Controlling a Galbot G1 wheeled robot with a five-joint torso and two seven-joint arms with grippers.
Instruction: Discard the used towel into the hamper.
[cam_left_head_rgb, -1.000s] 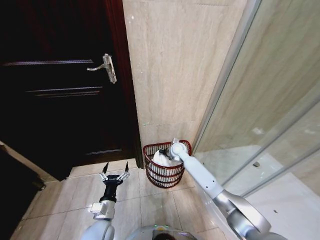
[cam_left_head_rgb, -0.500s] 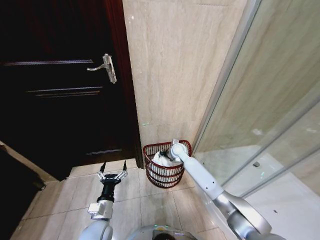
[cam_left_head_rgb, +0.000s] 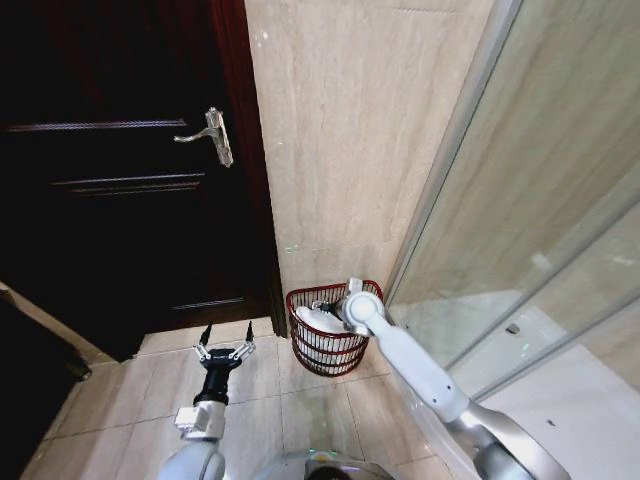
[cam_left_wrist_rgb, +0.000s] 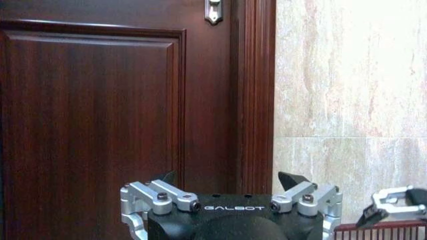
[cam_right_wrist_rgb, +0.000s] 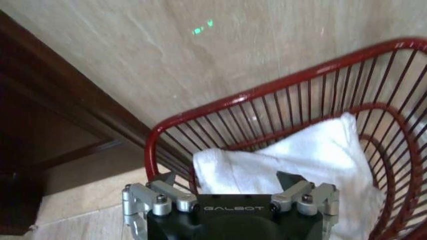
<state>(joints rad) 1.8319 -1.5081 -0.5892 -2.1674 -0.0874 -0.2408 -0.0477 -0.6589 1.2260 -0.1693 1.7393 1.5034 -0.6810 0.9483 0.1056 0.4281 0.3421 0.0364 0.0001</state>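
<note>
Lying in hamper (cam_right_wrist_rgb: 260, 95) — towel (cam_right_wrist_rgb: 293, 155) — right gripper (cam_right_wrist_rgb: 230, 181) open above.

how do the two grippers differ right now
The right gripper is open over the hamper, just above the white towel lying inside; the left gripper is open over bare floor tiles by the dark door, near nothing. The right arm reaches out; the left stays close in.
</note>
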